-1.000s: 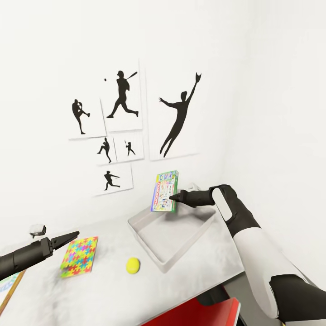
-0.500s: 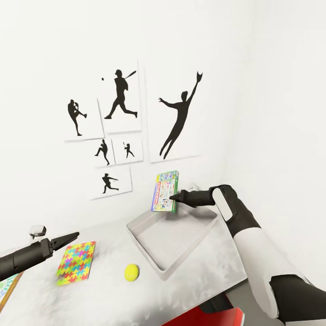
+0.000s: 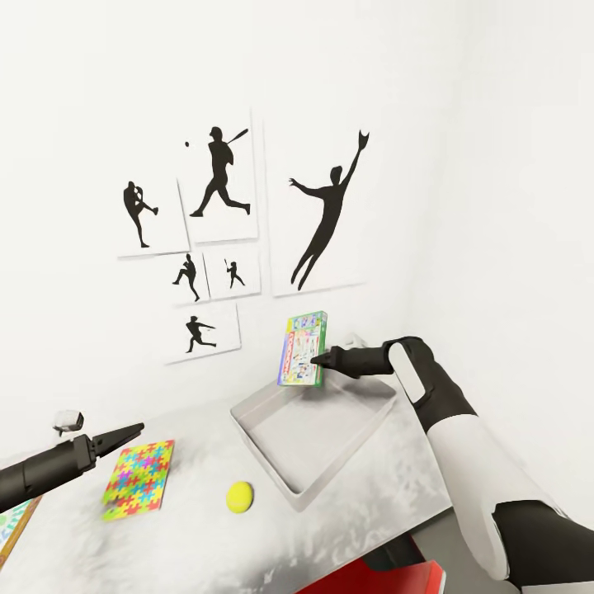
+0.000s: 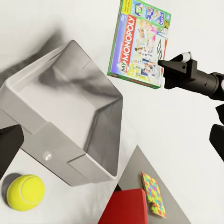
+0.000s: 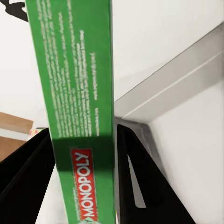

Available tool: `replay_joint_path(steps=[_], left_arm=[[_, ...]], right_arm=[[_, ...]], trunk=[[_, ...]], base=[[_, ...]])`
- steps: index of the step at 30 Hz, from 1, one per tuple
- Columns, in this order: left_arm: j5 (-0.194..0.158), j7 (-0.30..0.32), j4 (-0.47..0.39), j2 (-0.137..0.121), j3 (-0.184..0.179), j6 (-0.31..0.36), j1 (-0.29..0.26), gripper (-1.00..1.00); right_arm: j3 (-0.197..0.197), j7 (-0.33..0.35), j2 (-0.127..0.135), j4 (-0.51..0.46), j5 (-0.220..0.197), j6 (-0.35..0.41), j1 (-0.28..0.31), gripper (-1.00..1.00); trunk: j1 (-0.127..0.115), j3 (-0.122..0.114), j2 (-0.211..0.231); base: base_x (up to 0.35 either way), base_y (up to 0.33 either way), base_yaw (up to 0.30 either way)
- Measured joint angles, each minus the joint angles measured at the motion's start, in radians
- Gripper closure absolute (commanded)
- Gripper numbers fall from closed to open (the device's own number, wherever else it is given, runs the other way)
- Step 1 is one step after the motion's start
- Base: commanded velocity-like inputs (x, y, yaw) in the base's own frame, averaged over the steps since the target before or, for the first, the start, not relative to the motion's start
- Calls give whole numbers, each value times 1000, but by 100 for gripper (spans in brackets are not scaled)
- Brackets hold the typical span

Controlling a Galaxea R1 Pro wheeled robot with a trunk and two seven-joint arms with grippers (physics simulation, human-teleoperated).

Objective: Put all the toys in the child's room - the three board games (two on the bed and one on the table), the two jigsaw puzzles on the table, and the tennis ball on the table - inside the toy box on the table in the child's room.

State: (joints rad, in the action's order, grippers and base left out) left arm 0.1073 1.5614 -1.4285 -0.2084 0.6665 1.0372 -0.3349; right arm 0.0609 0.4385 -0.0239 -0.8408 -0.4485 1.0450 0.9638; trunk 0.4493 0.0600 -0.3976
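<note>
White-walled room, baseball silhouette pictures [image 3: 216, 173] on the wall, grey table [image 3: 371, 503] below them.

Right hand [image 3: 315, 360] is clamped on a green Monopoly box [image 3: 301, 349]; the right wrist view shows a finger [image 5: 135, 186] on each side of the box's narrow edge. Box is upright, held in the air over the far rim of the toy box [image 3: 285, 483], not touching it. The left wrist view shows the same: Monopoly box [image 4: 139, 44] hanging above the tray's back wall, clear of it.

Toy box interior looks empty, as far as I can see, so nothing is stowed yet. This game is the first one going in; my read is it's mid-placement, needs lowering and probably tipping flat before release.

Left hand [image 3: 136, 428] hovers over the near-left part of the table, holding nothing; its fingers are parted. Jigsaw [image 3: 139, 477] lies flat just beyond and below its tip. Ball [image 3: 240, 497] sits on the table between the jigsaw and the toy box, near the tray's front corner.

Another colourful flat item [image 3: 15, 521] pokes in at the left frame edge, likely the second jigsaw or a game; too cropped to say.

Still to do, by my count: this game, two more games, both jigsaws, the ball.
</note>
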Motion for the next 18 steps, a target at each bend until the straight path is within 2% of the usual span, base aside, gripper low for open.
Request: replay_joint_path(steps=[13, 16, 18], left_arm=[[-1, 0, 0, 0, 0, 0, 0, -100], [-1, 0, 0, 1, -1, 0, 0, -100], [-1, 0, 0, 1, -1, 0, 0, -100]], right_arm=[[-6, -4, 4, 12, -2, 0, 10, 100], [-9, -9, 28, 47, 6, -1, 35, 100], [-11, -12, 46, 105, 10, -1, 68, 100]], trunk=[[0, 0, 0], [0, 0, 0], [0, 0, 0]], base=[[0, 0, 0], [0, 0, 0], [0, 0, 0]])
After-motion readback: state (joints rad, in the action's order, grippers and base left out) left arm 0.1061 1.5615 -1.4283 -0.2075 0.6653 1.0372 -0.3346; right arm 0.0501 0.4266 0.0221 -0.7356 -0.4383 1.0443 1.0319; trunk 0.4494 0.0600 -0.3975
